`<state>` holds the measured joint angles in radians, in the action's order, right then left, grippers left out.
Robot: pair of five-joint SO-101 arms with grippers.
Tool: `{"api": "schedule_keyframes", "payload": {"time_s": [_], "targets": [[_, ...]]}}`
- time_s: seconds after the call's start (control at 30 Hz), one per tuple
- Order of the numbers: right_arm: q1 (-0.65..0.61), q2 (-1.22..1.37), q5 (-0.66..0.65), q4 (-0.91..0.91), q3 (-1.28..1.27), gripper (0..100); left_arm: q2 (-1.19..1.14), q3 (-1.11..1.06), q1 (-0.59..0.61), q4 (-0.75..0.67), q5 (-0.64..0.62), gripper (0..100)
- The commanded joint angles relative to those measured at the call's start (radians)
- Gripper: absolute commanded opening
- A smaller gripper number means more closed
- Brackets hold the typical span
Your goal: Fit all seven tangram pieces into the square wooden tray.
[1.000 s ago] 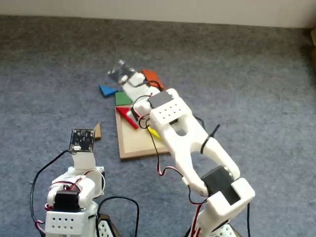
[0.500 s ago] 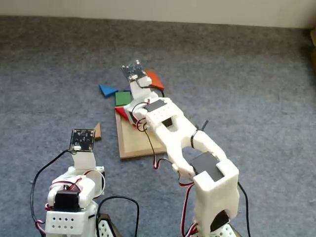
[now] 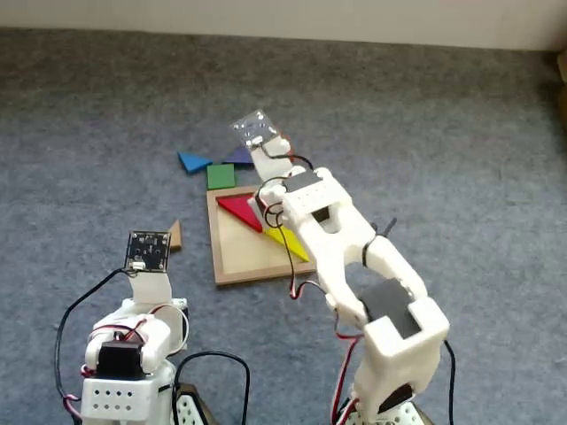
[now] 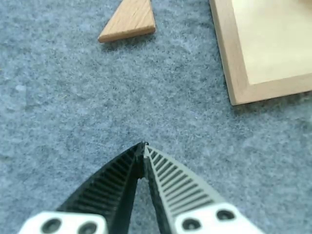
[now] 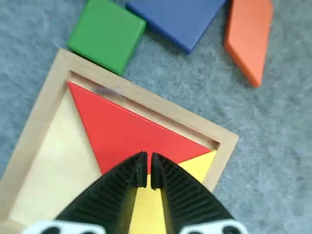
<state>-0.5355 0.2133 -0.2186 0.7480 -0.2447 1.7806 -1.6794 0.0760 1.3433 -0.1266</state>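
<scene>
Here: red triangle (image 5: 126, 131), yellow triangle (image 5: 196, 166) touching inside wooden tray (image 5: 48, 108).

Red tri (image 3: 241, 211) now lies flat in tray (image 3: 237, 255), prob. released.

Grey carpet (image 3: 461, 133) runs to a pale wall (image 3: 354, 18).

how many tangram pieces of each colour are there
red triangle: 1
yellow triangle: 1
green square: 1
blue: 2, the light blue triangle and the darker blue piece
orange parallelogram: 1
plain wood piece: 1
total: 7
</scene>
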Motion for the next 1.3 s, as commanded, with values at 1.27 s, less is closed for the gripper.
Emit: {"api": "schedule_keyframes", "payload": {"time_s": [1.27], "targets": [[0.404, -1.497, 0.13, 0.045, -1.267, 2.9, 0.036, -0.016, -0.016, 0.005, 0.005, 1]]}}
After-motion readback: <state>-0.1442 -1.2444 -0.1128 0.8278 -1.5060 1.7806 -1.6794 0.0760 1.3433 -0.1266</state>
